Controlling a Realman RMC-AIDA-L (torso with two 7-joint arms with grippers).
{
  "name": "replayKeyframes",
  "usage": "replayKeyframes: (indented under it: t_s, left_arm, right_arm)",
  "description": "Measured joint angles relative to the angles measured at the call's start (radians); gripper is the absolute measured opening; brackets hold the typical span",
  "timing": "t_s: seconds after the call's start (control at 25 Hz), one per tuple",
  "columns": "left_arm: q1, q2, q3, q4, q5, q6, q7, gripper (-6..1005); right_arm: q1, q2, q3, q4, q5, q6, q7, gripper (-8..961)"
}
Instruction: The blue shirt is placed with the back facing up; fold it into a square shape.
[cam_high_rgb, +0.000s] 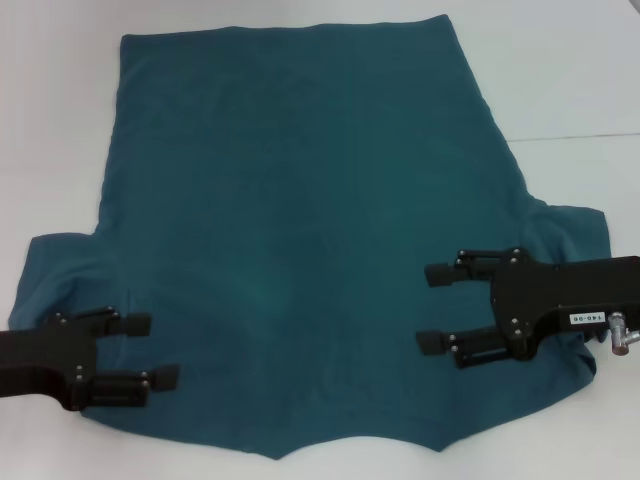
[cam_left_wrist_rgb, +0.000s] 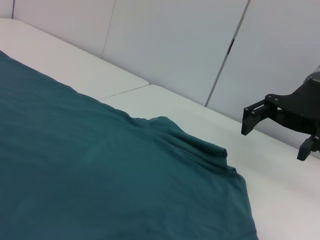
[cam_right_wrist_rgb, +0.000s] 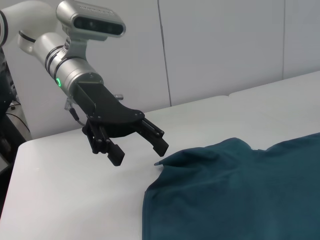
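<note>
Blue shirt (cam_high_rgb: 300, 230) lay spread flat on white counter (cam_high_rgb: 560, 80), plain side up, both short sleeves out to sides. Left hand (cam_high_rgb: 150, 350) hovered over shirt's left sleeve, fingers parted, grasping nothing. Right hand (cam_high_rgb: 432, 308) hovered over shirt's right side near right sleeve, fingers likewise parted, empty. White wall panels (cam_left_wrist_rgb: 175, 45) stood behind counter.

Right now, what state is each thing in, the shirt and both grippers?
blue shirt: spread flat on the white table, plain side up, not yet folded, both sleeves out to the sides.
left gripper: open, holding nothing, over the shirt near its left sleeve.
right gripper: open, holding nothing, over the shirt near its right sleeve.
</note>
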Motion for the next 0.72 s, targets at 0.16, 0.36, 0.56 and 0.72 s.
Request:
replayKeyframes:
  t_s: [0.16, 0.36, 0.56, 0.72]
  left_arm:
    - [0.001, -0.001, 0.0, 0.0, 0.0, -0.001, 0.001, 933]
    - [0.0, -0.002, 0.0, 0.0, 0.0, -0.006, 0.002, 933]
    - [0.0, -0.002, 0.0, 0.0, 0.0, -0.01, 0.002, 933]
    - [0.0, -0.002, 0.0, 0.003, 0.0, -0.031, -0.023, 933]
  right_arm:
    - [0.0, 0.001, -0.001, 0.0, 0.0, 0.0, 0.0, 909]
    - [0.0, 0.001, -0.001, 0.0, 0.0, 0.0, 0.0, 909]
    - [0.0, 0.001, 0.002, 0.0, 0.002, -0.001, 0.0, 909]
    - [0.001, 0.001, 0.002, 0.0, 0.002, 0.0, 0.001, 909]
